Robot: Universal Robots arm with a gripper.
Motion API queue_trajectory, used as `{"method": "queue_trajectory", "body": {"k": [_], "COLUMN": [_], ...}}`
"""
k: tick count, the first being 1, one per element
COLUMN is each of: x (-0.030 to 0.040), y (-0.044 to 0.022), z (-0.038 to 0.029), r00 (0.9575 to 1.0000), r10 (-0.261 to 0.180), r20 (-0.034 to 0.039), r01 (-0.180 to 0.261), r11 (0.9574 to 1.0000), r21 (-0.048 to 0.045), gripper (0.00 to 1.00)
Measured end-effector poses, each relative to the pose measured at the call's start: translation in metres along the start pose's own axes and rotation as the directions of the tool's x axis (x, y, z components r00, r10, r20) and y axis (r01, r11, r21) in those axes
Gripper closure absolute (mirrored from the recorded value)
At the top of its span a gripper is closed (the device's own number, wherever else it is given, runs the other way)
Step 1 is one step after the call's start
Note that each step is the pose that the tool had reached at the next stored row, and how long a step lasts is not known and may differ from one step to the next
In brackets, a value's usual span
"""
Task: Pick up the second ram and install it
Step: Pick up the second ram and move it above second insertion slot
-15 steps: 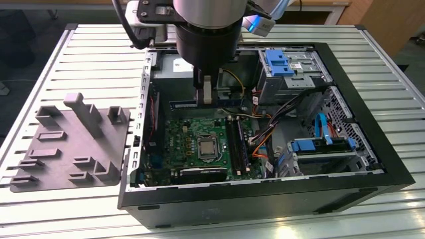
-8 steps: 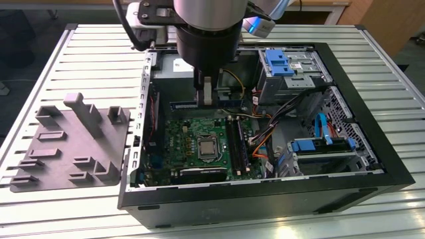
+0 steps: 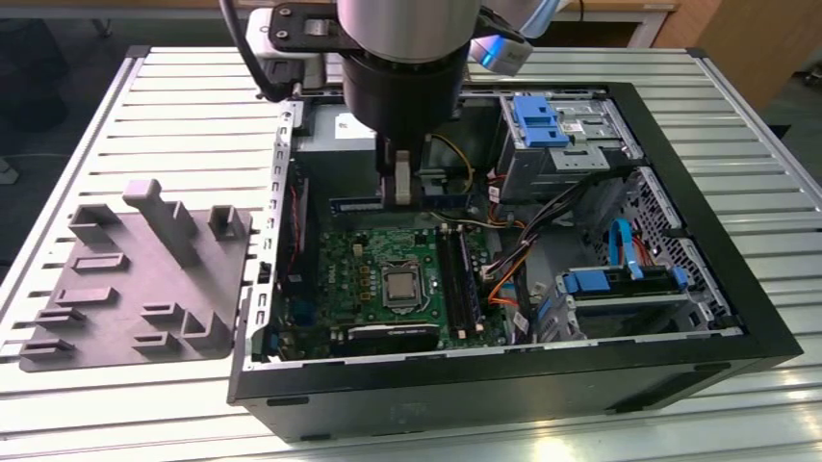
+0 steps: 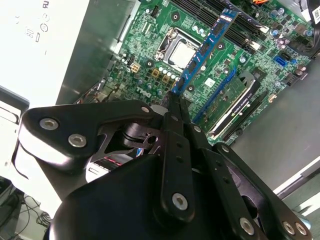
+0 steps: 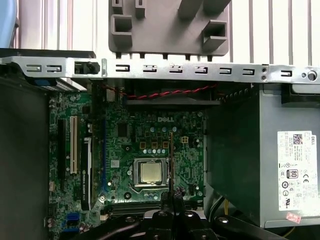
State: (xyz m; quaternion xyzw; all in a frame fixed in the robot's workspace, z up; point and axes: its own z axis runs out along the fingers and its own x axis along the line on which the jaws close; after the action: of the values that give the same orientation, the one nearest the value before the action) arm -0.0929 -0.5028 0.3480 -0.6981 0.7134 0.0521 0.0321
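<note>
While end effector (image 3: 402,192) is clamped on ram (image 4: 205,49) above motherboard (image 3: 366,265) | ram lies crosswise to slots (image 3: 457,277) | risk: slip in thin pinch, skewed seating, bent contacts

I saw a white printed label (image 5: 297,175) on the power supply (image 5: 235,160) and small white lettering (image 5: 168,119) on the motherboard (image 5: 192,150).
</note>
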Motion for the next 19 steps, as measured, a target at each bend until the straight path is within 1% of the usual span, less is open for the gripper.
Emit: {"method": "queue_trajectory", "body": {"k": [10, 19], "x": [0.0004, 0.0007], "y": [-0.0031, -0.0045], "z": [0.0040, 0.0067], "r00": [1.0000, 1.0000], "r10": [0.000, 0.000], "r20": [0.0001, 0.0000], "r01": [0.000, 0.000], "r11": [1.0000, 1.0000], "r21": [0.0001, 0.0000], "gripper": [0.88, 0.88]}}
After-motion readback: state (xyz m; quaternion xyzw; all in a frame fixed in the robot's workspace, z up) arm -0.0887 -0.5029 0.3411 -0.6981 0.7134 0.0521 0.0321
